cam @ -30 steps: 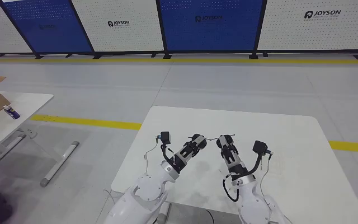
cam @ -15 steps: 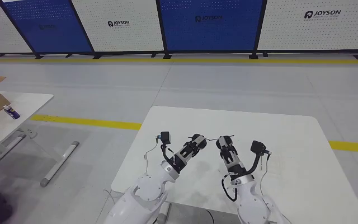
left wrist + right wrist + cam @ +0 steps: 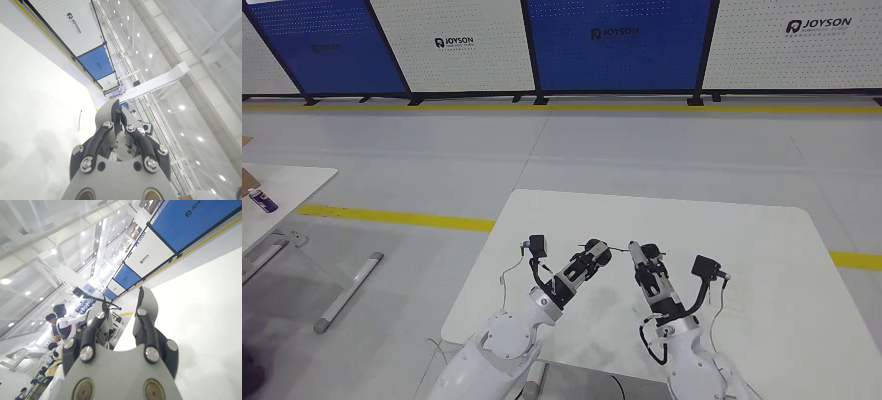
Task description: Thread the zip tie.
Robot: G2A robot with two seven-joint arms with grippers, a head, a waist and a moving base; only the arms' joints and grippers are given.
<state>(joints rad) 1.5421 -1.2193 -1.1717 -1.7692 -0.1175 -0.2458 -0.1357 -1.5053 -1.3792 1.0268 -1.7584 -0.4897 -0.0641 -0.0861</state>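
Both claws above the bench [image 3: 742, 230], its far edge well away.
Left claw [image 3: 118, 109] pinches the zip tie [image 3: 618, 246]; right claw [image 3: 122, 293] gapes wide just beside.

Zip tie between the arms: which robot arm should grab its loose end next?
Right, probably. The right gripper is open, and the zip tie runs close past it. The left gripper is shut on the tie's other end, so it is busy.

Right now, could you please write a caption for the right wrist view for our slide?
Open right claw over the white table, a thin black zip tie passing beside one fingertip.
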